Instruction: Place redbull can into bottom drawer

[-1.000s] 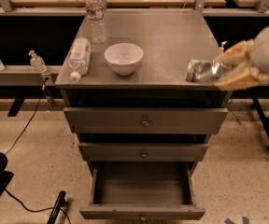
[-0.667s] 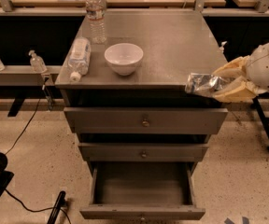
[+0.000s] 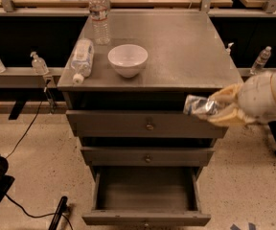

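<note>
The gripper [image 3: 220,110] is hanging at about 3 o'clock in the view, just off the front right corner of the grey cabinet [image 3: 128,99] and level with the top drawer [image 3: 147,125]. Its tan fingers [image 3: 230,117] are clamping the redbull can [image 3: 200,106], which is lying sideways in mid-air with its free end pointing toward 9 o'clock. The can's crumpled silvery body is overlapping the right end of the top drawer's front. The bottom drawer [image 3: 146,219] is standing pulled out at 6 o'clock in the view, well below the can and toward 7 o'clock of it. The middle drawer [image 3: 147,156] is sitting between it and the top one. On the cabinet's surface [image 3: 186,47], a white bowl [image 3: 127,60] is resting at about 10 o'clock of the can. A clear water bottle [image 3: 82,59] is lying on its side at 9 o'clock of the bowl, near the left edge. A 2nd water bottle [image 3: 99,16] is standing upright at 11 o'clock of the bowl.
</note>
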Controlling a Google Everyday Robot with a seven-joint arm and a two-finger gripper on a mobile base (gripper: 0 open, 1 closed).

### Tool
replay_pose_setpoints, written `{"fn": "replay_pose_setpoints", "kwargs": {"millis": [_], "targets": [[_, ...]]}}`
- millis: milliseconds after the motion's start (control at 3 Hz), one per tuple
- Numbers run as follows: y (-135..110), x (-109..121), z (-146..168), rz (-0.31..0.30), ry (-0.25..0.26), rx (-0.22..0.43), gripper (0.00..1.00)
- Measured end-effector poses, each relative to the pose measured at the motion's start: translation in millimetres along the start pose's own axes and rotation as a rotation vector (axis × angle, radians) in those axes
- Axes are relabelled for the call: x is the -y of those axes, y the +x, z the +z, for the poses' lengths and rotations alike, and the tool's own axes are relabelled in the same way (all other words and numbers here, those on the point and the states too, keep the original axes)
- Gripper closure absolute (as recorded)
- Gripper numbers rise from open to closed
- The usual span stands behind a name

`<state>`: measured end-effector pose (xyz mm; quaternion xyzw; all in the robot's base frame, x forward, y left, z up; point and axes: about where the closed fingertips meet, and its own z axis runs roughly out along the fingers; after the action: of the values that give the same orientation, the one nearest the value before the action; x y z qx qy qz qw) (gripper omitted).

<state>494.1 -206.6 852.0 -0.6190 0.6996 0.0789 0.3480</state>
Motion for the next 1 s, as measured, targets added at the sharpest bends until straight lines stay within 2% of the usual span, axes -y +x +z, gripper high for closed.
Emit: {"fn": "replay_pose_setpoints", "kwargs": {"millis": [333,667,1000], "targets": [[52,-50,76,0.062,-0.018,0.066,1.0],[68,-76,107,0.093,-0.052,0.068,1.0],[64,-74,104,0.089,-0.047,0.06,1.0]]}}
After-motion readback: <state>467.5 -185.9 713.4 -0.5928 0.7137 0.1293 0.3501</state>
